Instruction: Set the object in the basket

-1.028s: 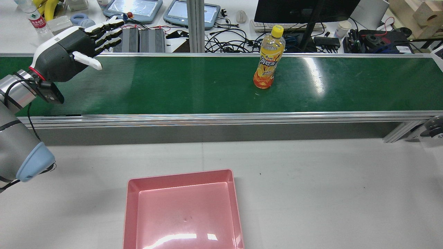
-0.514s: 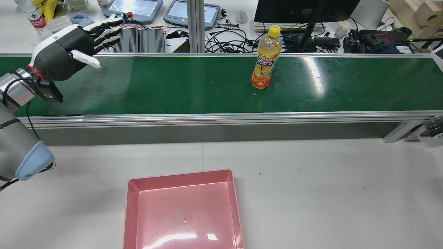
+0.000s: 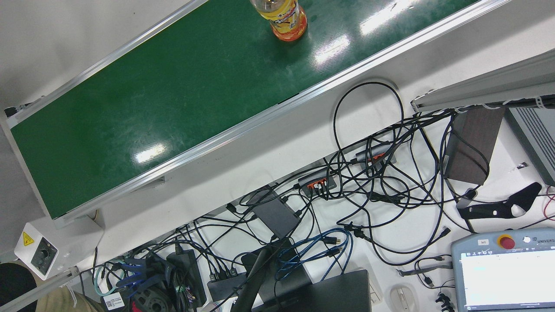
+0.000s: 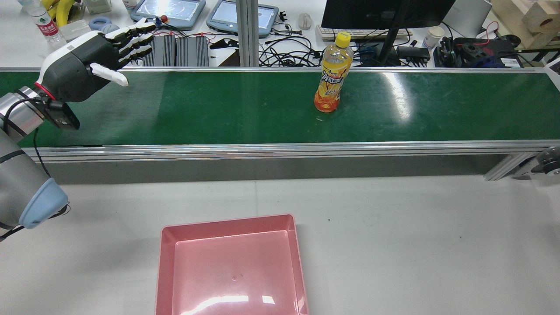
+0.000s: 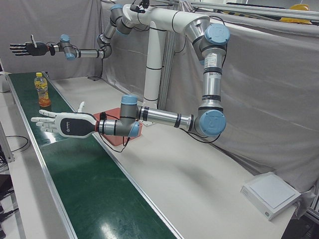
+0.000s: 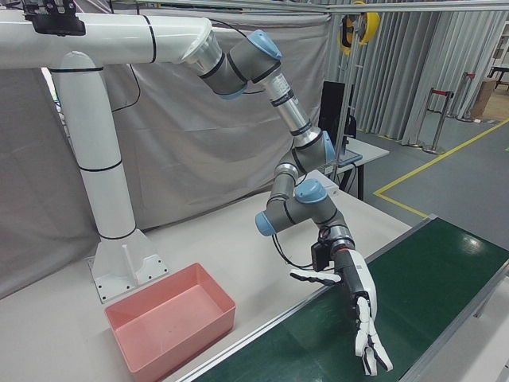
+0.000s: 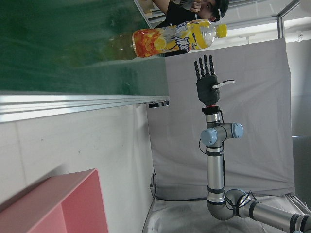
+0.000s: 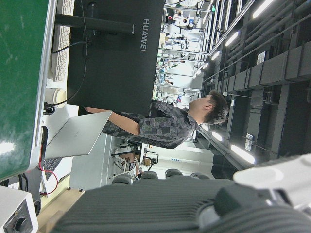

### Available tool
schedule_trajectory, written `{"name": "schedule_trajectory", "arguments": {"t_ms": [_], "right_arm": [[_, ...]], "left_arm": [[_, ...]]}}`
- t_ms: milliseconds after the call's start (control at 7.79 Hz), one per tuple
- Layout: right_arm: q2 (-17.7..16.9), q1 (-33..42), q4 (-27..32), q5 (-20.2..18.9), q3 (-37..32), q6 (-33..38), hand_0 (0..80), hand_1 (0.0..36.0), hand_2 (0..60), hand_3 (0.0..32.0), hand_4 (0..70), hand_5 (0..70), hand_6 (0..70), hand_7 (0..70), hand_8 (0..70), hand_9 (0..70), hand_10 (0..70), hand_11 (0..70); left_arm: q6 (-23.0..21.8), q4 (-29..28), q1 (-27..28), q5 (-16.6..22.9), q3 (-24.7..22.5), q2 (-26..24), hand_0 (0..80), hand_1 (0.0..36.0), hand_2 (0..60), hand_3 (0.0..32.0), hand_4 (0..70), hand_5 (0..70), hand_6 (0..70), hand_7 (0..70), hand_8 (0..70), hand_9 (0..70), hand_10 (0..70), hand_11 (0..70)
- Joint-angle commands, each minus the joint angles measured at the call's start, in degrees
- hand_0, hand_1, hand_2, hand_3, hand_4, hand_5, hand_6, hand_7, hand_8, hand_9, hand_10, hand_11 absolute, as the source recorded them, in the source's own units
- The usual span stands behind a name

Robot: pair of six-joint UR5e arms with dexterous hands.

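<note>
An orange drink bottle (image 4: 332, 76) with a yellow cap stands upright on the green conveyor belt (image 4: 218, 105), a little right of its middle. It also shows in the front view (image 3: 282, 17) and the left-front view (image 5: 43, 90). My left hand (image 4: 83, 65) hovers open over the belt's left end, far from the bottle, fingers pointing slantwise across the belt toward the desk. My right hand (image 5: 27, 48) is out of the rear view. It hangs open in the air beyond the bottle (image 7: 175, 40). The pink basket (image 4: 168, 262) sits empty on the white table, on the near side of the belt.
Behind the belt lies a desk with a monitor (image 4: 385, 13), teach pendants (image 4: 168, 11) and tangled cables (image 3: 368, 182). A person (image 8: 165, 126) stands at that desk. An aluminium rail (image 4: 280, 151) runs between the belt and the white table (image 4: 393, 240).
The bottle has travelled a short way left along the belt, toward my left hand. My left hand held still.
</note>
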Motion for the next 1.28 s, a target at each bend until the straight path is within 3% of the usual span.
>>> {"name": "schedule_trajectory", "arguments": {"t_ms": [0, 1156], "right_arm": [[0.0, 0.0, 0.0, 0.0, 0.0, 0.0, 0.0, 0.0, 0.0, 0.0, 0.0, 0.0, 0.0, 0.0, 0.0, 0.0, 0.0, 0.0], [0.0, 0.0, 0.0, 0.0, -0.1, 0.0, 0.0, 0.0, 0.0, 0.0, 0.0, 0.0, 0.0, 0.0, 0.0, 0.0, 0.0, 0.0]], "left_arm": [[-0.1, 0.0, -0.1, 0.0, 0.0, 0.0, 52.4, 7.9, 0.0, 0.2, 15.2, 12.3, 0.3, 0.0, 6.4, 6.8, 6.2, 10.2], [-0.1, 0.0, -0.1, 0.0, 0.0, 0.0, 52.4, 8.0, 0.0, 0.6, 15.1, 12.5, 0.3, 0.0, 6.5, 7.1, 6.1, 10.1]]}}
